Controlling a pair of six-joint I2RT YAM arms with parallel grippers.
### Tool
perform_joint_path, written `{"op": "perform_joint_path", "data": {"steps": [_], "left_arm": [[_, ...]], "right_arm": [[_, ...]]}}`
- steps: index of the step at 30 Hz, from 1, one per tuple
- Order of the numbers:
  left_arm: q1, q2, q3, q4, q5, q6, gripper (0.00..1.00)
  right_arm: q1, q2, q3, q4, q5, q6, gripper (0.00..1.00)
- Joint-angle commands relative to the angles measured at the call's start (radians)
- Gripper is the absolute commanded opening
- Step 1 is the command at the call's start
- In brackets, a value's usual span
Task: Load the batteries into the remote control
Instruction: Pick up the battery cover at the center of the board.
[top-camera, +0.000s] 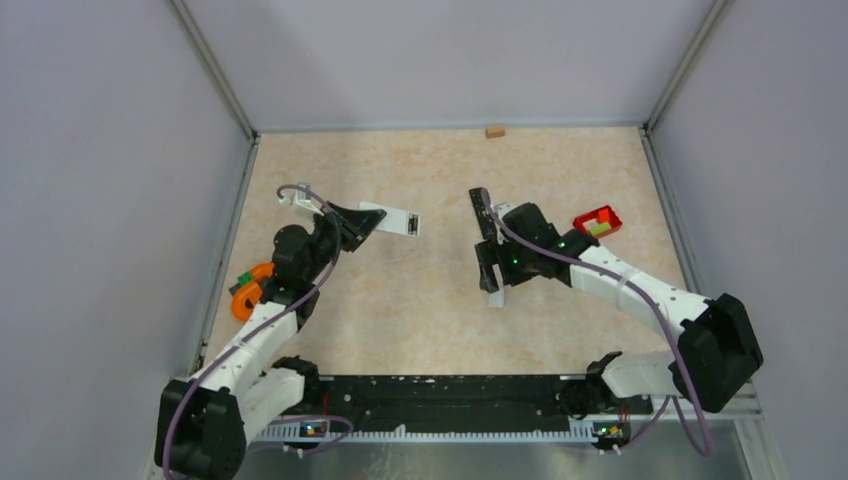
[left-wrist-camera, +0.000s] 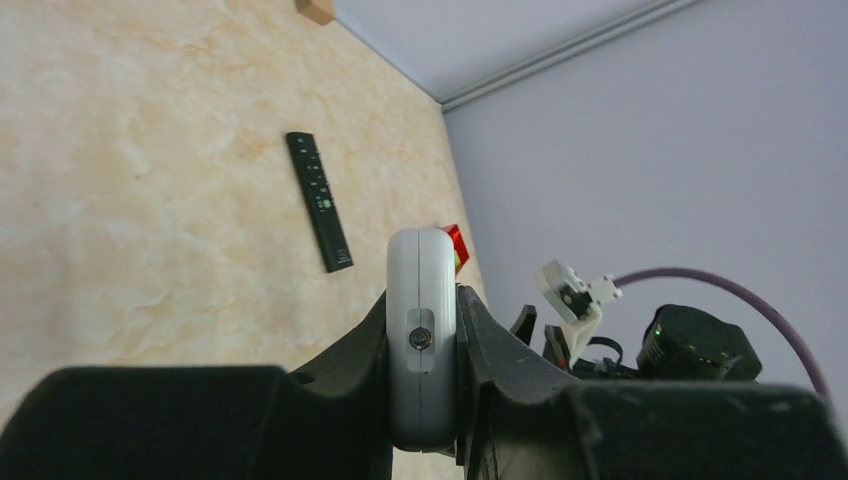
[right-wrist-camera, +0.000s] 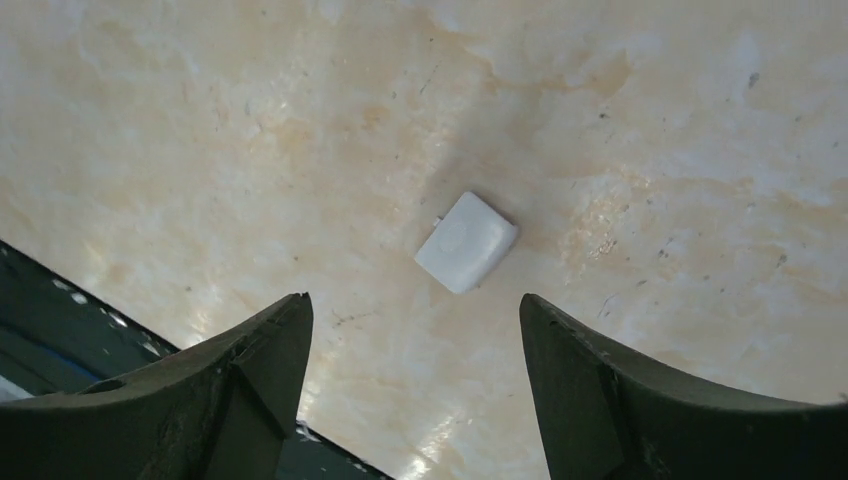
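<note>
Your left claw is clenched on the white remote control, a smooth, round-edged plastic slab held on edge. Your right claw hangs released over a small white rounded-square piece lying flat on the mottled beige worktop. A slim black remote lies apart. You cannot make out the batteries.

A beige marbled table sits between pale grey walls. A small wooden block rests at its far edge. Toward the right, a red tray holds yellow-green blocks. A black remote lies flat on the table, well apart from the tray. At the left edge lies an orange object, partly hidden.
</note>
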Motion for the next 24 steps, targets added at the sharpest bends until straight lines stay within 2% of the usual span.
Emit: {"op": "perform_joint_path", "data": {"steps": [1,4,7,11,17,24], "left_arm": [[0.027,-0.032,0.046,-0.085,-0.04,0.067,0.0],[0.056,-0.016,0.049,-0.077,-0.001,0.06,0.0],[0.083,-0.002,0.055,-0.08,0.032,0.049,0.0],[0.095,-0.007,0.057,-0.082,0.035,0.054,0.0],[0.115,0.004,0.055,-0.087,0.029,0.048,0.0],[0.127,0.005,0.054,-0.09,0.033,0.05,0.0]], "right_arm": [[-0.001,0.024,0.041,0.003,-0.087,-0.377,0.77],[0.03,0.09,0.074,-0.041,-0.049,-0.541,0.77],[0.068,0.176,0.093,-0.079,-0.001,-0.639,0.77],[0.086,0.262,0.097,-0.098,0.043,-0.693,0.76],[0.087,0.31,0.078,-0.085,0.042,-0.781,0.76],[0.073,0.34,0.075,-0.07,-0.016,-0.854,0.76]]}}
